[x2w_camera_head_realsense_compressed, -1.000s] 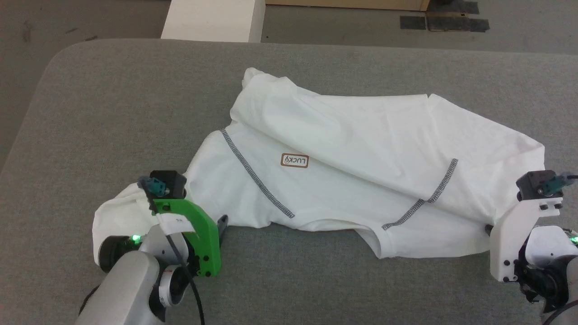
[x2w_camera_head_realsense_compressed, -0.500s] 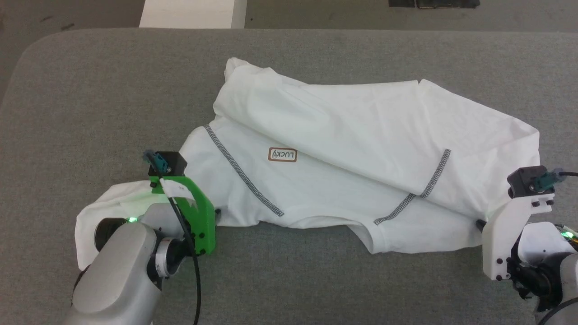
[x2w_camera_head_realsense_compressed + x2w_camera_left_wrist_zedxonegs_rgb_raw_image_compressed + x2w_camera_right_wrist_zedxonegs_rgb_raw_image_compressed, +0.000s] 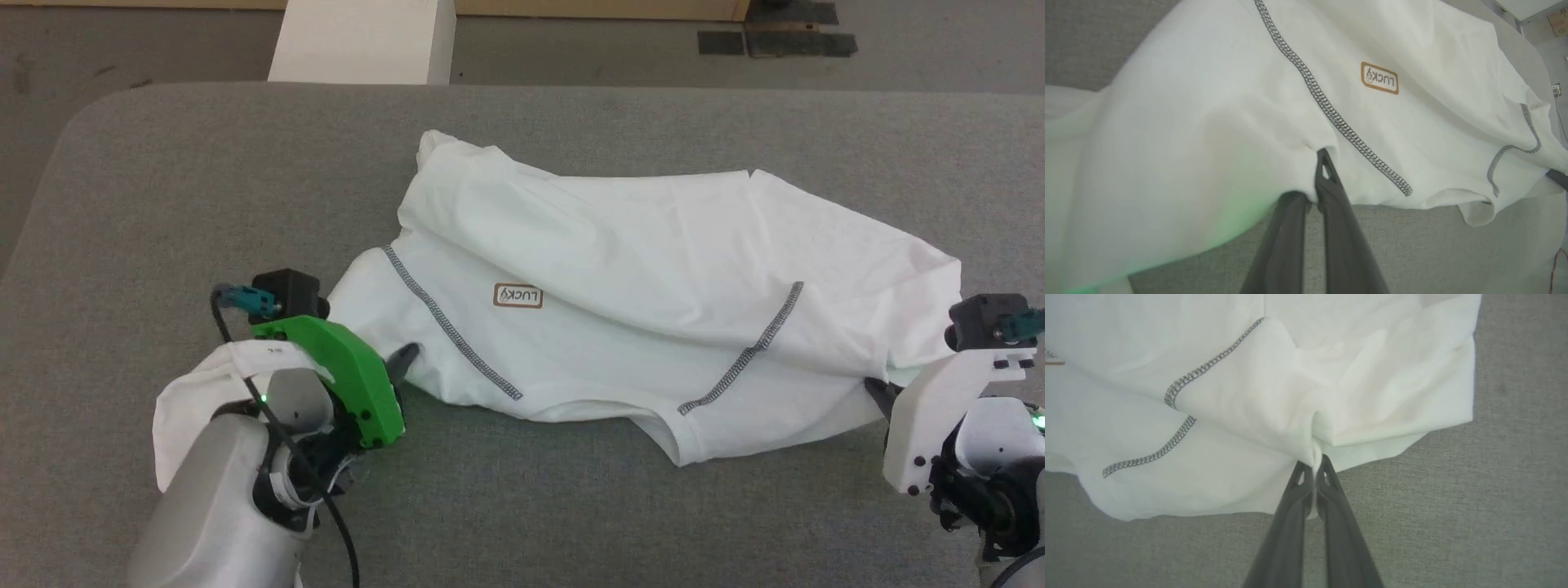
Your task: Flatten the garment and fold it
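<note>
The left gripper point(image 3: 1321, 161), spread before, now pinches the garment point(image 3: 620, 237) at eight o'clock. The right gripper point(image 3: 1314, 463) still pinches its four-o'clock edge.

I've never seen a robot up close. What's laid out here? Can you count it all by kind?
White T-shirt: 1
Pincers: 2, the left pincer and the right pincer, both shut on the T-shirt
White box: 1
Grey table: 1
Total: 5

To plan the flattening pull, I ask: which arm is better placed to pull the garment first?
Left, probably. The left jaws are shut on the garment beside the bunched sleeve, the part most needing a pull; the right side lies flatter.
</note>
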